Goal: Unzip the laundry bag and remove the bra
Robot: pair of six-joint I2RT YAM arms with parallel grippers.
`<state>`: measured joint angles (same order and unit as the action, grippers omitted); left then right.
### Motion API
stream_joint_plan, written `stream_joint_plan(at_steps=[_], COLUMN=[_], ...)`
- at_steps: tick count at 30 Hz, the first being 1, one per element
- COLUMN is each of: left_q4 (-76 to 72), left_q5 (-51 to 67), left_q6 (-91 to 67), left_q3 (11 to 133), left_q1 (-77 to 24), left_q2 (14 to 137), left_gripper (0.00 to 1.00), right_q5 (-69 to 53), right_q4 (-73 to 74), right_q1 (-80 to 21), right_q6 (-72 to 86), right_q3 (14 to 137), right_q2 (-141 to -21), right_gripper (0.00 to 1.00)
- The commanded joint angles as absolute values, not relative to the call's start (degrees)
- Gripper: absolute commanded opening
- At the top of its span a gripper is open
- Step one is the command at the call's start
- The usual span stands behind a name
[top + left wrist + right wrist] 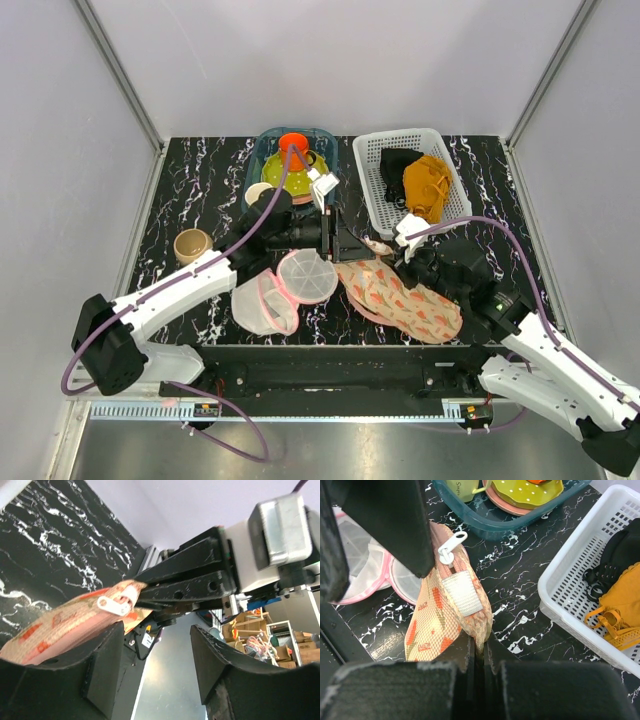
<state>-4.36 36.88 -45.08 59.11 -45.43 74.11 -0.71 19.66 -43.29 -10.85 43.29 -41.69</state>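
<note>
The peach printed laundry bag (405, 300) lies at the front middle of the table, zipped, with its far end lifted. My right gripper (398, 254) is shut on the bag's fabric edge (481, 630) beside a white webbing loop (462, 594). The white zip pull (451, 545) sticks out at the bag's end. My left gripper (345, 240) is open, with the zip pull (115, 603) just above its left finger (102, 670) and not between the jaws. The bra is hidden.
A round white mesh pouch with pink rim (285, 288) lies left of the bag. A white basket (378, 195) holds a mustard garment (428, 185) and a black one. A blue tray of dishes (268, 150) stands behind. A beige cup (192, 245) is at the left.
</note>
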Motion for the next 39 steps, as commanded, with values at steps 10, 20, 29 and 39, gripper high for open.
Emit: stream_joint_plan(at_steps=[10, 20, 29, 39], left_q4=[-13.8, -10.2, -3.2, -9.9], left_q5=[36.3, 30.5, 32.4, 39.0], left_q6=[-50.2, -45.9, -39.7, -44.6], left_q3=[58.2, 59.4, 65.1, 62.7], left_q1=[-43.2, -42.8, -42.8, -42.1], left_q2=[73.5, 73.2, 77.3, 77.1], left_gripper=[0.58, 0.65, 0.64, 0.52], right_q5=[-1.2, -2.0, -3.1, -2.4], right_q4=[17.0, 16.8, 16.3, 16.3], right_q1=[-43.7, -43.7, -43.7, -43.6], right_q6=[-11.0, -10.8, -11.0, -11.3], right_q3=[44.1, 44.1, 44.3, 43.5], right_q2=[-40.3, -41.0, -41.2, -41.2], right_gripper=[0.0, 0.0, 0.0, 0.0])
